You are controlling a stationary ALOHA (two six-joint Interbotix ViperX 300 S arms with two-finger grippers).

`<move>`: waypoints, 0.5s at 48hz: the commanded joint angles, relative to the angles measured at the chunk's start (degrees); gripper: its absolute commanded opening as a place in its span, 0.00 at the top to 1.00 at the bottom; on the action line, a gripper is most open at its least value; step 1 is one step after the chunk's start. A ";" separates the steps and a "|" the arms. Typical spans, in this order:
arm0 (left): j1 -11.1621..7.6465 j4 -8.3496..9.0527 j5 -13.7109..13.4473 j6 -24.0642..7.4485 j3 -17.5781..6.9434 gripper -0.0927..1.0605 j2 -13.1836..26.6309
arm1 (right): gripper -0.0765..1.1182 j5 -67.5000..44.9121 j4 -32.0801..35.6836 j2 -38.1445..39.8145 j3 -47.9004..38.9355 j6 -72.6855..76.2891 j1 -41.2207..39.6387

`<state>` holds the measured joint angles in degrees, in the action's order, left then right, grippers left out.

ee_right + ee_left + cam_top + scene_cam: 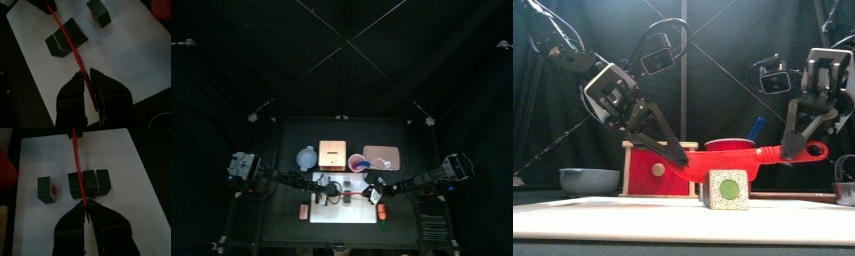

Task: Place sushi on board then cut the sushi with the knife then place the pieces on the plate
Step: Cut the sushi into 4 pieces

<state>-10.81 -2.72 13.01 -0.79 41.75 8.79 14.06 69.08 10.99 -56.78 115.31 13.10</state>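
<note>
Apparently the step: cutting, with one slice off and more to make
Left gripper (85, 204): jaws pinched narrow on one end of the red knife (79, 163), at the lower middle of the left wrist view
Right gripper (85, 75): jaws clamped on the knife's other, thicker end, probably the handle, at the lower middle of the right wrist view
Why two holds: a grip at each end likely keeps the thin blade level and lets both arms press down evenly
Knife position: it lies across the dark green roll (89, 183), along a seam between blocks, which suits a clean split
Roll: three blocks joined, at the centre of the left wrist view, on the white board (127, 208)
Loose piece (47, 189): alone to the left of the roll in that view, well clear of the blade
Plate (382, 157): pink, just right of centre in the top view, behind the board, with a pale curved object on it
Behind the board: wooden box (653, 165), red cup (727, 146) holding a blue knife (756, 128), grey bowl (589, 180) at lower left of the front view
Hidden: the front view shows a single block face, so the blocks behind it cannot be counted there
Unclear: whether the blade touches the roll or hovers just above
Cut off: a dark object at the front view's right edge, too partial to name
</note>
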 commanded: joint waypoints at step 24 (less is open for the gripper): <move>-2.72 -1.58 -1.23 -0.18 -0.18 0.50 1.76 | 0.68 1.76 -1.58 -4.92 1.05 0.70 -1.05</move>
<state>-10.99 -4.57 12.48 -0.88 41.40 11.07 14.06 68.03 5.71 -55.20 115.31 13.36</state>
